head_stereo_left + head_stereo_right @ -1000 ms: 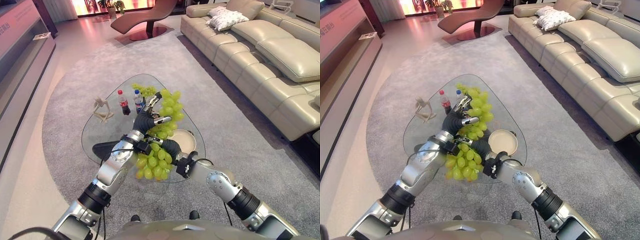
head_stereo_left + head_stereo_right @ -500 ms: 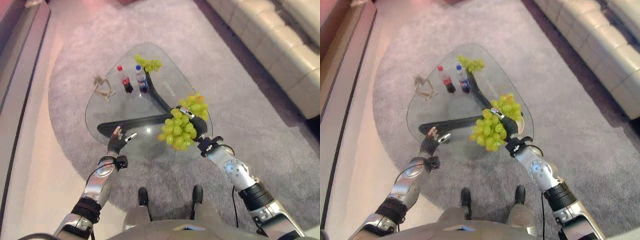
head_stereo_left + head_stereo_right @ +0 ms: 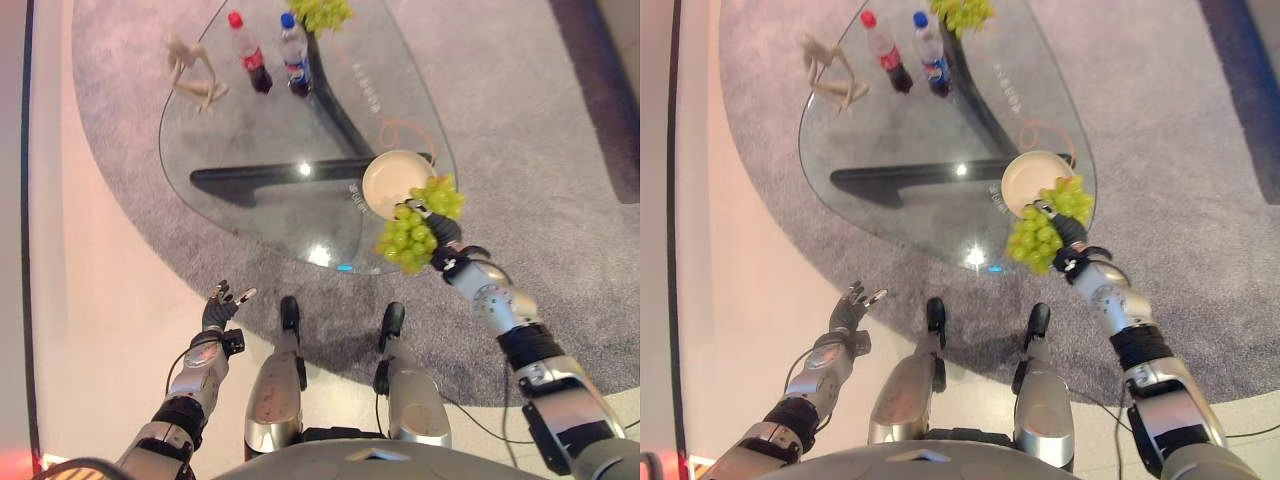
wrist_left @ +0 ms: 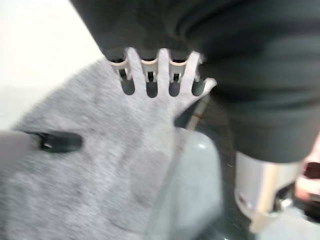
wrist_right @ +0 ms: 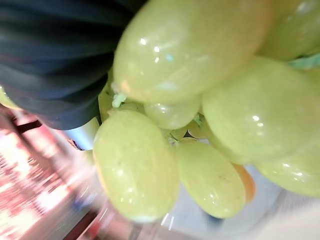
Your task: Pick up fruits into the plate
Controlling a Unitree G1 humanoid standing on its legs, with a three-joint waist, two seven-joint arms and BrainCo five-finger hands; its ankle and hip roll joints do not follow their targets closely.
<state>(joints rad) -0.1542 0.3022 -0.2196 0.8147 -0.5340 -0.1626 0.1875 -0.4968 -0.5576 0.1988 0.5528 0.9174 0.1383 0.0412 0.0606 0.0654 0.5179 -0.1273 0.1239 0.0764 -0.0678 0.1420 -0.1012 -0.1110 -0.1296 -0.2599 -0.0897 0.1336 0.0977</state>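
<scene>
A big bunch of green grapes (image 3: 404, 238) hangs at the near right rim of the cream plate (image 3: 378, 180), partly over it. My right hand (image 3: 444, 240) is shut on the bunch, whose grapes (image 5: 215, 100) press close against the hand's dark cover in the right wrist view. A second, smaller bunch of grapes (image 3: 325, 12) lies at the far end of the glass table (image 3: 260, 120). My left hand (image 3: 219, 307) hangs low beside the table's near left, over the floor, open, with its fingers (image 4: 150, 82) straight above grey carpet and holding nothing.
A red-capped bottle (image 3: 246, 43) and a blue-capped bottle (image 3: 294, 47) stand at the table's far side, with a wooden figure (image 3: 190, 72) left of them. The table's dark base (image 3: 270, 177) shows through the glass. Grey carpet (image 3: 500, 110) surrounds the table.
The camera has tilted down. My left hand has let go of the grapes and dropped to the left side. My right hand has carried the bunch right, to the plate's edge.
</scene>
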